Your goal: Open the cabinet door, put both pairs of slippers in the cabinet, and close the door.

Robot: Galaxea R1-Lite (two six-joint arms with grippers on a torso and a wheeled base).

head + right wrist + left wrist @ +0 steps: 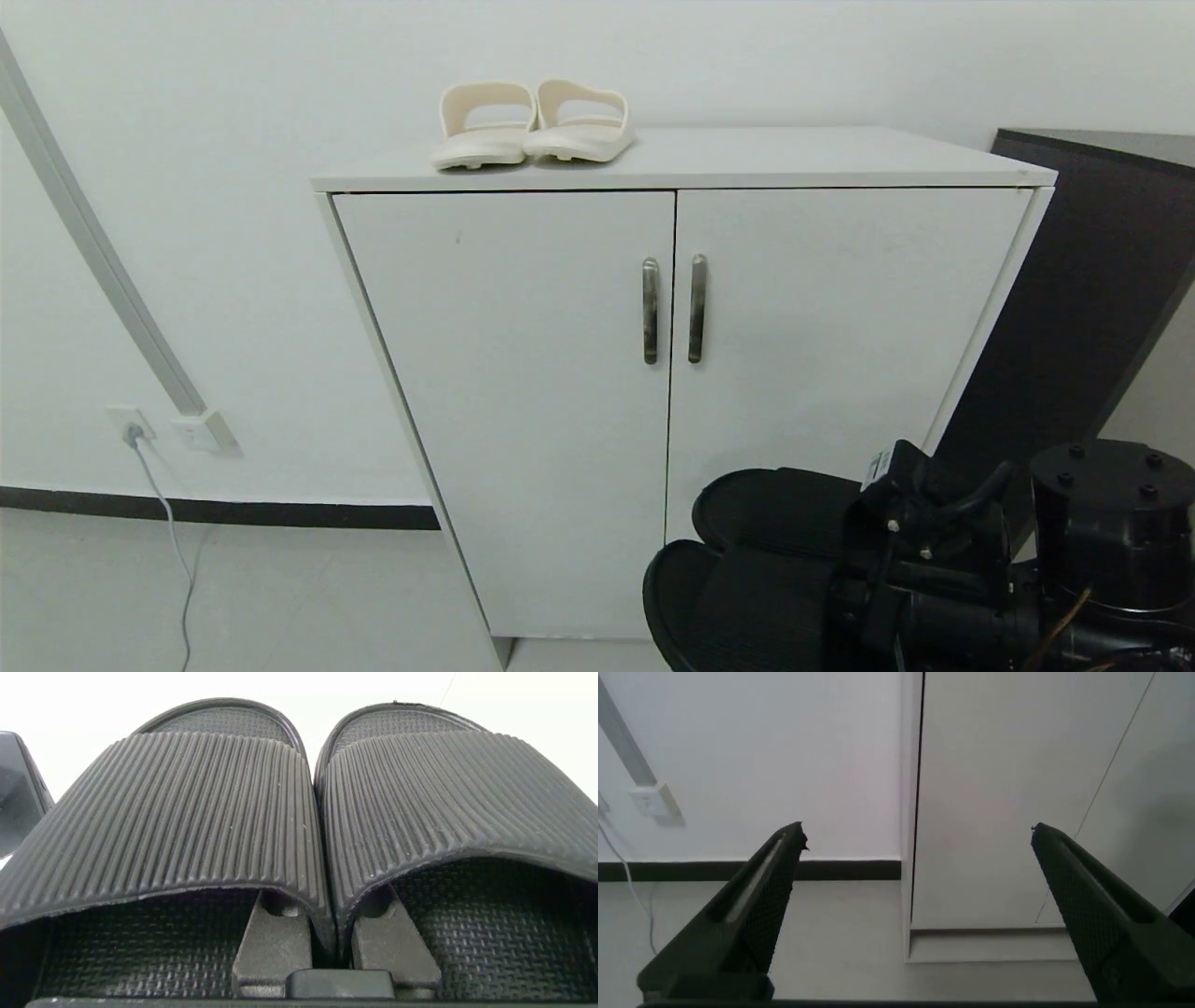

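EDITOR: What stands left of the white cabinet point(840, 154)?

REPORTER: A wall socket point(131, 425), with a grey cable point(173, 523) running down to the floor. The left gripper point(917, 835) hangs low, facing the cabinet's lower left corner. Its two fingers are spread wide with nothing between them, well apart from the cabinet.

EDITOR: And on the cabinet itself?

REPORTER: A cream pair of slippers point(532, 126) sits side by side on top, toward the left end, at the front edge. Below, the left door point(513, 401) and the right door point(822, 336) are both flush shut. Their metal handles point(650, 310) stand upright either side of the centre seam, and no gripper touches them.

EDITOR: The right side?

REPORTER: The right gripper point(329, 952) holds the black pair of slippers point(766, 560) low in front of the cabinet's right door. One finger is slid under each strap, pinching the two inner walls together. A dark unit point(1092, 280) stands just beside the cabinet's right side.

EDITOR: How far along is the job?

REPORTER: Early, by appearances. One pair is in the gripper, but no door is open, no slipper is inside, and the cream pair waits on top. Opening a door, stowing both pairs and closing up are all left. The free left gripper looks the likelier one for a handle.
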